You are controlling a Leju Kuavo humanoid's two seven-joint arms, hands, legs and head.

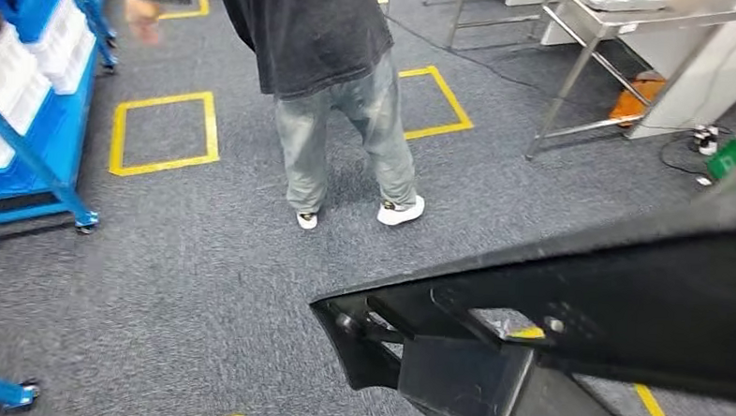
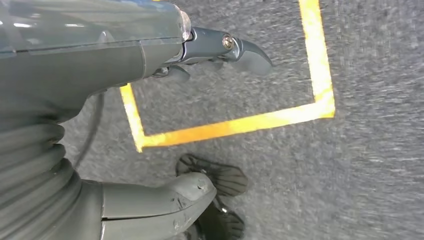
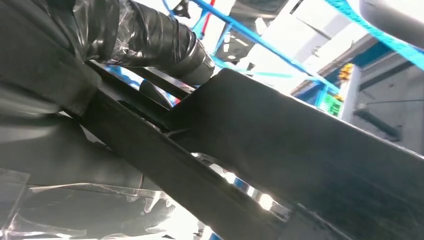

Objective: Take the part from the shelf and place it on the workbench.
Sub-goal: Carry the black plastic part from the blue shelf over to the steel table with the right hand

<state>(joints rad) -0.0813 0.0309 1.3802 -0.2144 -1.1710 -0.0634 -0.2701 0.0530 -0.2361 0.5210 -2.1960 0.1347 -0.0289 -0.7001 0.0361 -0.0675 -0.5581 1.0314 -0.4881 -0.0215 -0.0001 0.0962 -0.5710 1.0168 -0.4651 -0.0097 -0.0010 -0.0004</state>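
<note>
Part point(image 1: 604, 303) first: a long black moulded piece rode low and close across the head view, slanting up toward the right, with ribs, bolt holes and a boxy bracket hanging under it. It looked stiff, hard plastic or composite, more awkward than heavy, I judged, because of its length; the smooth faces seemed liable to slip, so the ribbed underside near the bracket read as the better place to grip, close to the middle to stop it swinging. From the right wrist view the part point(image 3: 300, 150) ran right past the right hand point(image 3: 150, 45), whose tape-wrapped fingers appeared curled against its edge, so that hand seemed to have hold of it, though the contact itself was dark and partly hidden. Left hand point(image 2: 215, 50) hung over the floor with its fingers apart and nothing in them. Underfoot lay grey carpet point(image 1: 183, 284) marked with yellow tape squares point(image 1: 164, 133). A person point(image 1: 341, 94) in grey trousers stood just ahead on that carpet, a collision risk with so long a load. Blue shelf point(image 1: 32, 90) with white bins stood at the left. Farthest off, top right, was a steel-legged surface point(image 1: 626, 13), probably the place to set the part down, with cables point(image 1: 685, 152) trailing on the floor beside it.
</note>
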